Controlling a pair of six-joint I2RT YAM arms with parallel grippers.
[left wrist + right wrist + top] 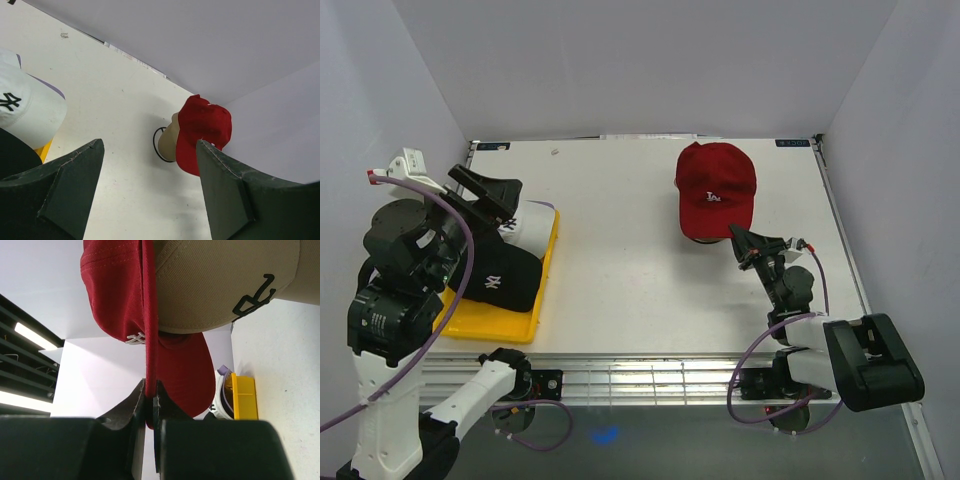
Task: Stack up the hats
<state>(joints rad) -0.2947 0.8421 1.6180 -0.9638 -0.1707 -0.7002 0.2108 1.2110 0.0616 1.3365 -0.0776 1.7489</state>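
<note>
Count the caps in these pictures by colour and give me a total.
Red cap: 1
Black cap: 1
White cap: 1
Tan cap: 1, under the red one
Lavender cap: 1, only an edge shows
Total: 5

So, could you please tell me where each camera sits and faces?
Top external: above and behind, looking down on the table; both arms show.
Left wrist: facing across the table; open left hand frames the red cap.
Right wrist: by the cap, facing the yellow tray; right hand pinches the brim.
All share the red cap.
</note>
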